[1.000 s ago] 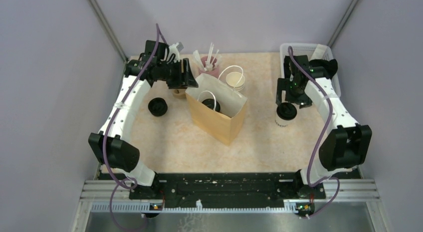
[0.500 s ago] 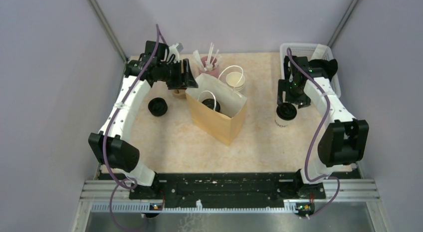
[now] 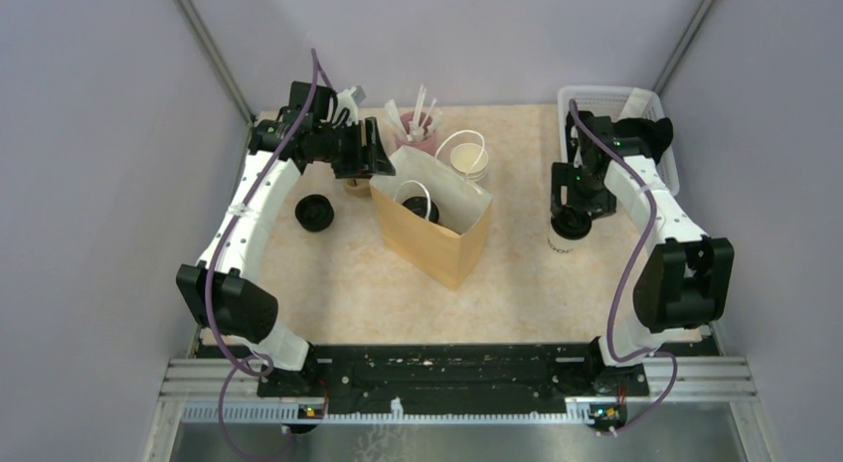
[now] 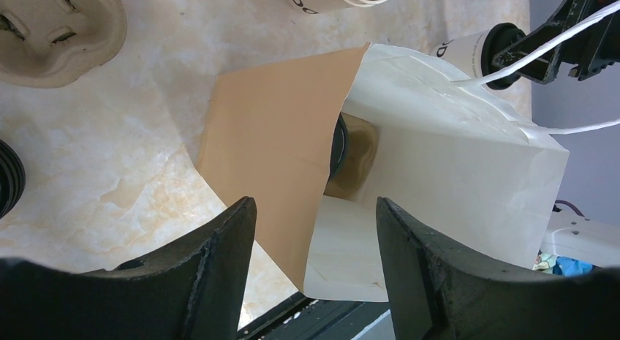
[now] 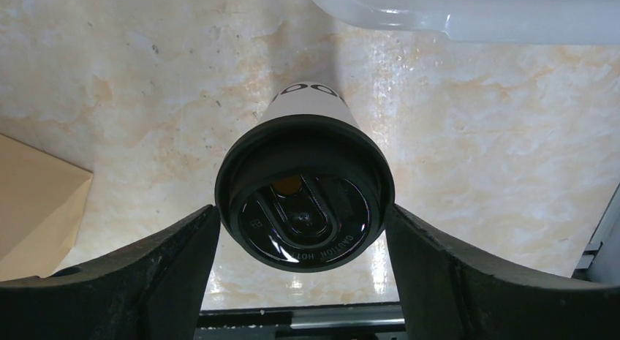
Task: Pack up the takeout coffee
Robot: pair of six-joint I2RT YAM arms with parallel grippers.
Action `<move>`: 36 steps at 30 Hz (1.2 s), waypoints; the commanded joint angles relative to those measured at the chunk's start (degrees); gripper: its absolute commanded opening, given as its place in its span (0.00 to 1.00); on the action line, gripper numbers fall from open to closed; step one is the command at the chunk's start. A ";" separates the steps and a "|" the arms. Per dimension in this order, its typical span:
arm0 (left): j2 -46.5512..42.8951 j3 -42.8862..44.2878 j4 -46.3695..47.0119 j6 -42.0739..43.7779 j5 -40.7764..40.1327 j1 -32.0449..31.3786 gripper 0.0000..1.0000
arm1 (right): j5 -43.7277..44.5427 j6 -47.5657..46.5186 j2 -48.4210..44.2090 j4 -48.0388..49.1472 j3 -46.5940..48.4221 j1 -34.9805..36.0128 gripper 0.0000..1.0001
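Black-lidded white takeout cup (image 5: 303,164), upright on the marbled table (image 3: 348,283), right of centre in the top view. Over it now, right gripper (image 5: 301,212): lower than a second ago, jaws narrower, closed in on the lid's rim and seemingly touching both sides. Suggests a grasp being made and a lift pending. Upper left: left gripper (image 4: 314,205), unmoved, jaws apart astride the brown paper bag (image 3: 432,238) rim, the mouth standing open by itself. Inside the bag, dark lid (image 4: 339,144), probably the other cup, already packed. Leaves one carry across.
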 commanded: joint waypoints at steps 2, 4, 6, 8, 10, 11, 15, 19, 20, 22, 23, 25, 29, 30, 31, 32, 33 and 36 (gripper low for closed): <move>-1.65 -0.51 2.24 0.16 1.30 -0.22 0.68 | 0.65 -0.95 -1.50 0.35 -0.65 -0.22 0.82; -1.75 -0.69 2.17 0.25 1.11 -0.18 0.68 | 0.54 -0.95 -1.35 0.52 -0.80 -0.22 0.82; -1.80 -0.74 2.16 0.25 0.94 -0.18 0.68 | 0.72 -0.95 -1.17 0.45 -0.84 -0.22 0.79; -1.78 -0.70 2.15 0.25 0.80 -0.23 0.67 | 1.04 -1.10 -1.16 0.44 -0.89 -0.22 0.77; -1.80 -0.66 2.13 0.25 0.66 -0.19 0.67 | 1.15 -1.33 -1.26 0.64 -1.14 -0.22 0.77; -1.71 -0.58 2.13 0.25 0.46 -0.18 0.67 | 1.16 -1.46 -1.26 0.77 -1.19 -0.18 0.77; -1.35 -0.06 1.89 0.18 0.25 -0.26 0.66 | 2.09 -1.47 -1.01 0.97 -1.32 0.16 0.74; -0.85 0.58 1.51 0.16 -0.02 -0.26 0.67 | 3.34 -1.51 -0.67 1.28 -1.65 0.77 0.75; -0.71 0.82 1.41 0.16 -0.04 -0.30 0.68 | 3.54 -1.59 -0.55 1.38 -1.73 0.87 0.75; -0.34 1.48 1.21 0.25 -0.27 -0.43 0.68 | 3.79 -1.56 -0.64 1.41 -1.81 1.00 0.74; -0.14 1.84 0.99 0.25 -0.58 -0.58 0.69 | 3.92 -1.56 -0.67 1.28 -1.64 1.03 0.73; 0.40 2.72 0.53 0.46 -0.87 -0.76 0.68 | 4.27 -1.48 -0.89 0.45 -0.77 1.01 0.65; 1.79 4.29 -0.47 1.14 -2.30 -1.43 0.63 | 4.80 -0.11 -5.30 -1.11 2.77 1.13 0.60; 2.00 4.40 -0.48 1.30 -2.52 -1.56 0.62 | 3.72 0.19 -6.82 -0.92 3.90 1.15 0.59; 2.33 4.56 -0.55 1.45 -2.70 -1.65 0.61 | 2.04 0.18 -8.34 -0.62 5.02 1.10 0.56; 2.75 4.80 -0.71 1.72 -2.87 -1.71 0.60 | 0.54 0.26 -9.93 -0.39 6.03 1.10 0.54; 3.24 5.10 -0.81 2.01 -3.18 -1.78 0.59 | -0.58 0.40 -11.20 -0.32 7.32 1.10 0.52; 4.81 7.07 -1.33 3.00 -4.69 -2.24 0.57 | -5.36 1.87 -14.74 -0.63 12.29 1.14 0.46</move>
